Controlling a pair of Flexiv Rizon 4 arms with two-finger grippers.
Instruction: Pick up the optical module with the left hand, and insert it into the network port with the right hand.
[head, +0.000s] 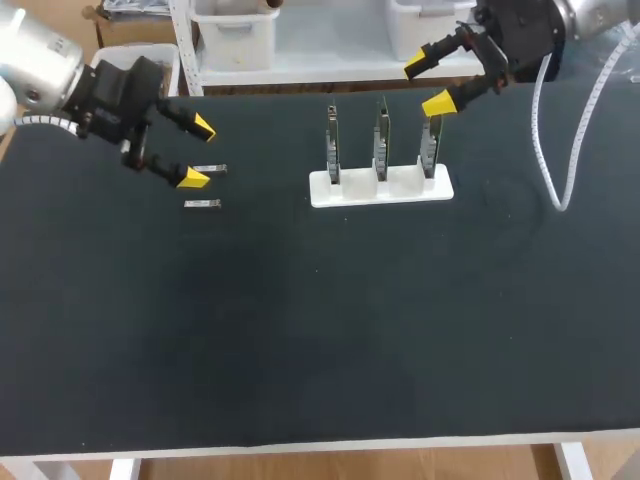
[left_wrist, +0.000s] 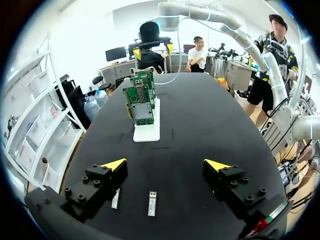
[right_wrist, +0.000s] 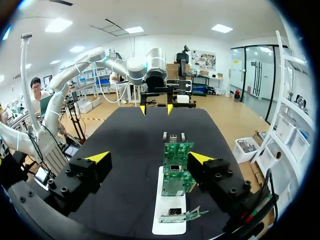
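The left arm (head: 45, 75) hangs over the counter (head: 320, 330) at its 9 o'clock side. Its jaws are spread wide and hold nothing. In the left wrist view an optical module (left_wrist: 152, 203) lies flat on the counter between the open jaws but touching neither. In the head view this optical module (head: 202, 204) is the nearer of two small silver pieces. A second optical module (head: 208, 169) lies just beyond it at 12 o'clock, and in the wrist view it sits close beside one finger (left_wrist: 115, 198).

The white holder (head: 380, 187) stands well apart at the modules' 3 o'clock and carries three upright circuit cards (head: 381, 140). The right arm (head: 520, 30) hovers above the holder's 1 o'clock end, its jaws parted and empty. The network port itself is too small to pick out.

The module looks like a small metal-cased part, so it is probably light and rigid with smooth sides that could slip under a loose pinch. It lies low on the counter, so the fingertips likely have to come almost down to the surface. The best hold is probably across its two long sides near the middle or the tail. That would leave the plug end free for the right jaws to take and keep pressure off the contacts.
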